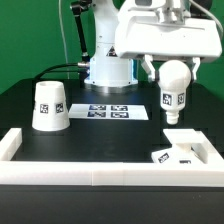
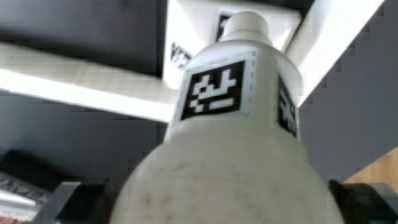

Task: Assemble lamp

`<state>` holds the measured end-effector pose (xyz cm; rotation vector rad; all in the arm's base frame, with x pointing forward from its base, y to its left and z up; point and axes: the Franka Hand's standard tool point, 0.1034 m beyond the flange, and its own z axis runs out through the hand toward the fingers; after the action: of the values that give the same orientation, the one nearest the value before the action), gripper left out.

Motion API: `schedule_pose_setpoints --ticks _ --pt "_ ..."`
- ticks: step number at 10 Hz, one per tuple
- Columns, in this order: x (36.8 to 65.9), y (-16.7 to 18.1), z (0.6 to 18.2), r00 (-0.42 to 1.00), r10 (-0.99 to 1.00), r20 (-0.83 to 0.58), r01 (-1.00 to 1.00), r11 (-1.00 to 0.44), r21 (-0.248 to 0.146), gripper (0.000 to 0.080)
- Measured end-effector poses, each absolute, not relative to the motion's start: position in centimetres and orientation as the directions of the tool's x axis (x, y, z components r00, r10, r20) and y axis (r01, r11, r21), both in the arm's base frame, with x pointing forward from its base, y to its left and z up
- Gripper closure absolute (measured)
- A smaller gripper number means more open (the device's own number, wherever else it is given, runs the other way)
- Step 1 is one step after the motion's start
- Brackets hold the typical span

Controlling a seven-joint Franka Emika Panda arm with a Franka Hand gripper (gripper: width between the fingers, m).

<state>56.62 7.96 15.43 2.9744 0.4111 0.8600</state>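
My gripper [image 1: 173,66] is shut on the ball end of the white bulb [image 1: 174,92] and holds it upright in the air, stem down, with a tag on the stem. The flat square base [image 1: 186,152] lies below it in the front corner on the exterior view's right, apart from the stem. The cone-shaped shade [image 1: 50,106] stands on the table on the exterior view's left. In the wrist view the bulb [image 2: 222,120] fills the frame between my dark fingers [image 2: 50,198], and part of the white tagged base [image 2: 192,35] shows past the stem tip.
The marker board [image 1: 110,112] lies flat at the middle back of the black table. White border rails [image 1: 90,167] run along the front and both sides. The robot's base [image 1: 108,68] stands behind the marker board.
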Motion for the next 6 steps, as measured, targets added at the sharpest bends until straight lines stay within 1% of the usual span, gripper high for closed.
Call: schedule_pose_setpoints --ticks 4,5,6 --pt "56.6 8.0 15.2 0.814 0.259 0.520 0.249 -0.964 0.091 0.0222" --pt "57.5 7.7 15.8 0.808 0.284 0.516 0.269 -0.957 0.106 0.0222" --pt "59.1 7.7 16.7 0.805 0.283 0.522 0.268 -0.958 0.106 0.0222"
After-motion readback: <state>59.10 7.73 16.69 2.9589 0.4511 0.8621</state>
